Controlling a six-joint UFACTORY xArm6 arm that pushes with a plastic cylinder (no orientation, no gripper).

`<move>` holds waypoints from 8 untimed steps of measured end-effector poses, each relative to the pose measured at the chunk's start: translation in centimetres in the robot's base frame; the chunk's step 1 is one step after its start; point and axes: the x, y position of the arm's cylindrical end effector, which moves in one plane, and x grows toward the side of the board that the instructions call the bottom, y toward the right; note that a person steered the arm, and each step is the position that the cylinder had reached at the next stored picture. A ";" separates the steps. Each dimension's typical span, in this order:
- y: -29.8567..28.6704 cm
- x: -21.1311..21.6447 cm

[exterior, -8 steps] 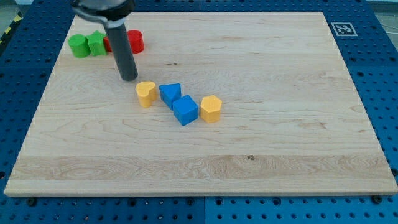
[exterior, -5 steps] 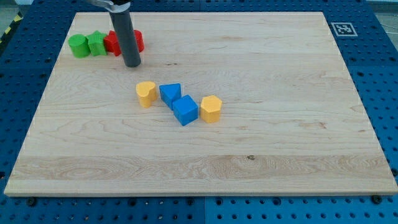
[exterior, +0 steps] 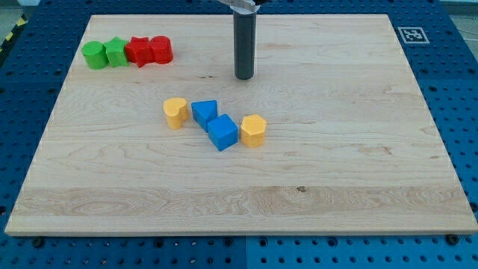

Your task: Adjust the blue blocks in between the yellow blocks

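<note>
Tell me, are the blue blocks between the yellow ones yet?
Mostly done: the blue wedge-like block and blue cube already sit between the yellow block on the view's left and the yellow block on the view's right. In hand: nothing; my tip stands apart, toward the view's top. Left: perhaps a nudge, since the row looks slightly crooked.

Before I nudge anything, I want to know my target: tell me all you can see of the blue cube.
The blue cube is a small, solid-looking block with a matte blue finish, sitting flat on the wooden board, turned diagonally to its edges. Its upper-left corner touches or nearly touches the other blue block; the yellow block sits close on its right. My tip is well above it toward the view's top, touching nothing.
</note>
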 end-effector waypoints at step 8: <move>8.6 9.1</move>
